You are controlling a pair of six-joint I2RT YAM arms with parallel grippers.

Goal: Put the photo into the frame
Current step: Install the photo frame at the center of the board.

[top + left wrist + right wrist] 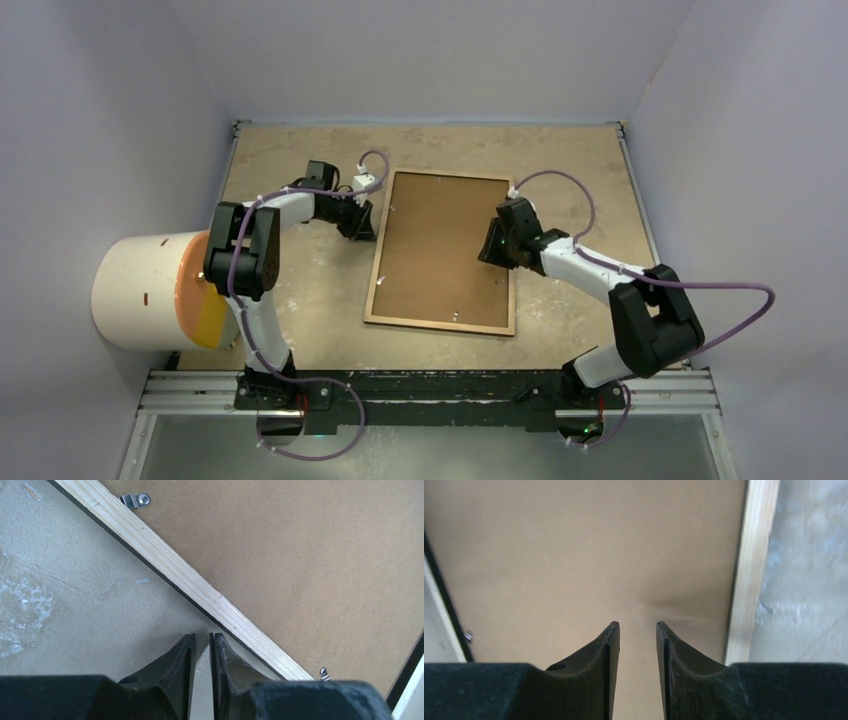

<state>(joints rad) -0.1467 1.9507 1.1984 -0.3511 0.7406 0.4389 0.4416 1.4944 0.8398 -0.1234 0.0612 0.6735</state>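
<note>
The frame lies face down in the middle of the table, its light wood back up, with a plain brown backing board filling it. The photo is hidden. My left gripper rests just outside the frame's left rail. In the left wrist view that gripper is shut, with only a sliver of table between the tips and nothing held. My right gripper hovers over the backing board close to the right rail. Its jaws stand open and empty.
Small metal tabs sit along the inside of the frame's rail. A large white cylinder with an orange face stands at the table's left edge. Walls close in three sides, and an aluminium rail runs along the near edge.
</note>
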